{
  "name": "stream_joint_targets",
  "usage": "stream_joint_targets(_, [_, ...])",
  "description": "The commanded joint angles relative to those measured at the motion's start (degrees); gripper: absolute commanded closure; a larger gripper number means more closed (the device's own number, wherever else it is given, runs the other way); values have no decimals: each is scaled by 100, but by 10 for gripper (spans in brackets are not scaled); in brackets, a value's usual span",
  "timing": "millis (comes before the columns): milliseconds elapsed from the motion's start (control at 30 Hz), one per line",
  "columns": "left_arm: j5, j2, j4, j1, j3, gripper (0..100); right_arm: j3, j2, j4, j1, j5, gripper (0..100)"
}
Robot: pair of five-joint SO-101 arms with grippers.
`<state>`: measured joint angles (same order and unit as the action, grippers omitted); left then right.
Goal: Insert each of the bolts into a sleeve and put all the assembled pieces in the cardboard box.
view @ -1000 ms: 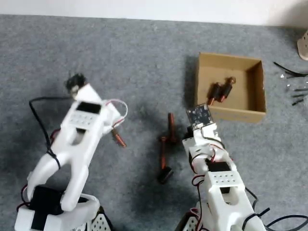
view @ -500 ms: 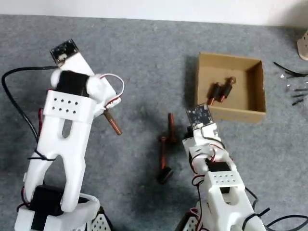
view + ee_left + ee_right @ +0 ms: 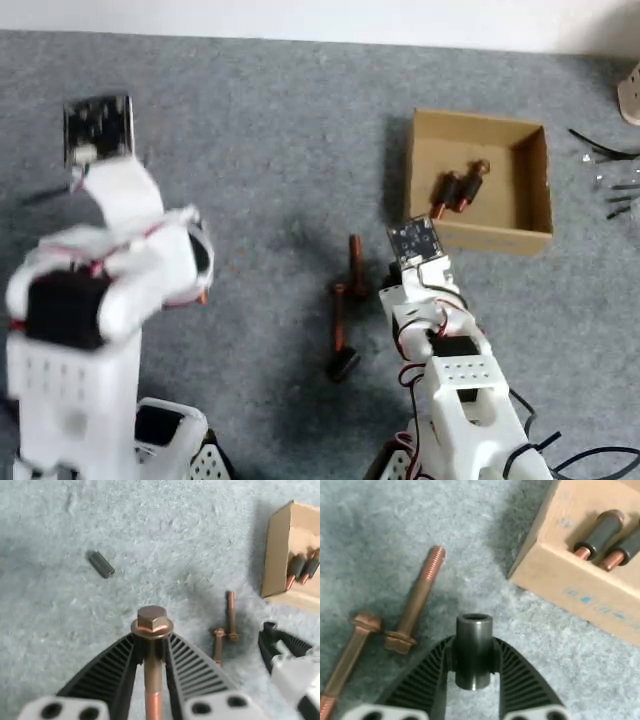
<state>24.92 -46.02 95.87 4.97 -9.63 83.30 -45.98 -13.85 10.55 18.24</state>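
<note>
My left gripper (image 3: 152, 641) is shut on a copper bolt (image 3: 152, 621), held above the carpet with its hex head up. My right gripper (image 3: 474, 652) is shut on a black sleeve (image 3: 474, 640), low over the carpet beside the cardboard box (image 3: 530, 150). Two loose bolts (image 3: 355, 262) (image 3: 340, 315) lie end to end between the arms, with a black sleeve (image 3: 343, 365) at the near end. Another loose sleeve (image 3: 101, 564) lies on the carpet past the left gripper. Two assembled pieces (image 3: 455, 190) rest inside the box.
Grey carpet (image 3: 280, 130) covers the table. Black cable ties (image 3: 610, 170) lie to the right of the box. The raised left arm (image 3: 90, 300) hides much of the carpet on the left.
The left arm has lifted upward with the bolt in its gripper and now stands much higher over the table. The right arm has not moved.
</note>
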Motion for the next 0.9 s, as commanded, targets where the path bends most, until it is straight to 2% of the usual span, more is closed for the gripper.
stream_joint_targets(0, [-360,-1200,-677,48,-1358,993,-40,-180,198,-75,44,994])
stream_joint_targets(100, [-835,-1947,-1178,-127,-2686,993,-40,-180,198,-66,44,994])
stream_joint_targets(300, [-1398,-3723,-2725,-593,-5007,993,-40,-180,207,-48,44,994])
stream_joint_targets(467, [-1925,-5059,-2866,-40,-6229,993,-57,-180,198,-40,44,994])
stream_joint_targets(567, [-1925,-5675,-3314,435,-6730,993,-31,-338,180,-66,35,994])
stream_joint_targets(667, [-1925,-5912,-3842,699,-6985,993,215,-1112,-40,-66,-123,994])
stream_joint_targets(767, [-1925,-5877,-4422,611,-7187,993,620,-2273,-224,-31,-396,994])
stream_joint_targets(867, [-1925,-5877,-5776,514,-7512,993,1314,-3538,-224,31,-554,994])
